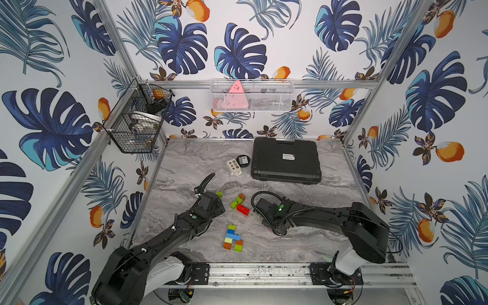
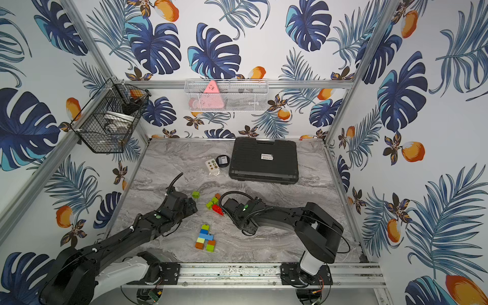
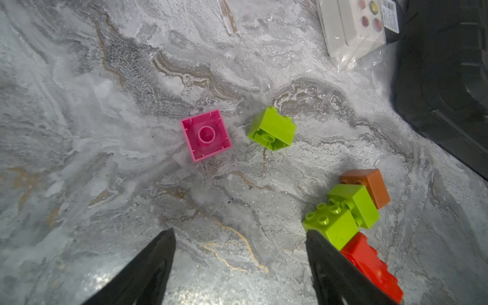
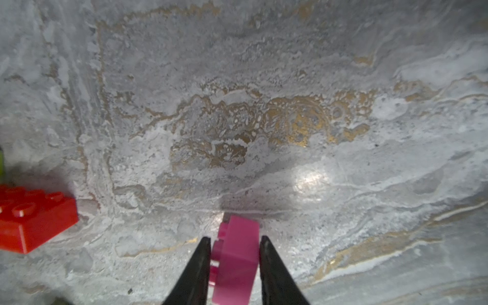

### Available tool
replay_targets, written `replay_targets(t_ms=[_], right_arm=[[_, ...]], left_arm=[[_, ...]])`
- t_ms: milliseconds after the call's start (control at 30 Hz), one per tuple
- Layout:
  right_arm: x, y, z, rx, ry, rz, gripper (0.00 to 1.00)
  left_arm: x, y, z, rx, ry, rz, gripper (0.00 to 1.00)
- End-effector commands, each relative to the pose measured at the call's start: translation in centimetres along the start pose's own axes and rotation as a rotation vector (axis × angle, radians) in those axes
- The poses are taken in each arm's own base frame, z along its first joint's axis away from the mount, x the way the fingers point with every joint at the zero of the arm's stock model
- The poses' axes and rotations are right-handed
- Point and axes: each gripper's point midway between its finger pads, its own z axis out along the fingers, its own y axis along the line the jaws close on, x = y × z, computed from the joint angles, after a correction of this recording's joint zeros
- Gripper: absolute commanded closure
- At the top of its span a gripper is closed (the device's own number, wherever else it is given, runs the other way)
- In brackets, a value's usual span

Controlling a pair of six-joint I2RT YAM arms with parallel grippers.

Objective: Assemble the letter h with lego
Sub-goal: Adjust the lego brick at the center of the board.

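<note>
1. On the tabletop [image 1: 184, 169], in both top views, you will find a joined lego cluster [image 1: 233, 237] near the front edge, between the two arms. A loose group [image 1: 239, 203] of lime, orange and red bricks lies farther back. A lone lime brick [image 1: 219, 194] sits beside the left arm's wrist.
2. Left wrist view: your left end effector [image 3: 239, 233] stands wide open and holds nothing. Ahead of it lie an upturned pink brick [image 3: 206, 134] and the lone lime brick on its side, near each other but apart. The red brick [image 3: 375, 266] is partly hidden behind one finger.
3. Right wrist view: your right end effector [image 4: 235, 239] is clamped on a pink brick [image 4: 237, 258], whose studs face one finger. The red brick lies well apart from it.
</note>
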Motion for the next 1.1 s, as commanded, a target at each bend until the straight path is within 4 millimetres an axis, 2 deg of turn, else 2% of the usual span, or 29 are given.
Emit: replay_targets(t_ms=[0, 67, 133, 233, 367, 467, 567, 767, 933, 1067], right_arm=[[0.6, 0.3, 0.1, -0.035, 0.033, 0.029, 0.73], [1.0, 1.0, 0.0, -0.085, 0.056, 0.01, 0.77], [1.4, 2.6, -0.4, -0.178, 0.079, -0.043, 0.82], [1.8, 5.4, -1.5, -0.317, 0.104, -0.139, 0.82], [3.6, 9.1, -3.2, -0.502, 0.187, -0.277, 0.8], [4.6, 10.1, -3.1, -0.567, 0.23, -0.349, 0.79], [4.9, 9.6, -1.8, -0.598, 0.267, -0.392, 0.79], [4.6, 5.8, 1.4, -0.553, 0.305, -0.396, 0.76], [3.9, 3.0, 1.9, -0.504, 0.296, -0.38, 0.64], [3.7, 1.8, 1.9, -0.484, 0.297, -0.379, 0.56]], left_arm=[[-0.2, -0.3, 0.0, 0.01, -0.006, 0.005, 0.17], [-0.4, -0.2, -0.2, -0.001, -0.011, 0.007, 0.17], [-0.4, -0.1, -0.1, -0.004, -0.014, 0.003, 0.17], [-0.2, -0.2, 0.0, 0.002, -0.005, 0.002, 0.17], [-0.4, 0.2, -0.2, -0.017, -0.019, -0.001, 0.17], [-0.3, 0.0, 0.0, -0.008, -0.014, -0.004, 0.17], [-0.4, 0.2, -0.1, -0.021, -0.02, 0.0, 0.17], [-0.4, 0.3, 0.1, -0.023, -0.019, 0.002, 0.17], [-0.1, 0.2, 0.3, -0.017, -0.016, -0.002, 0.17], [-0.3, 0.5, 0.2, -0.032, -0.022, 0.0, 0.17]])
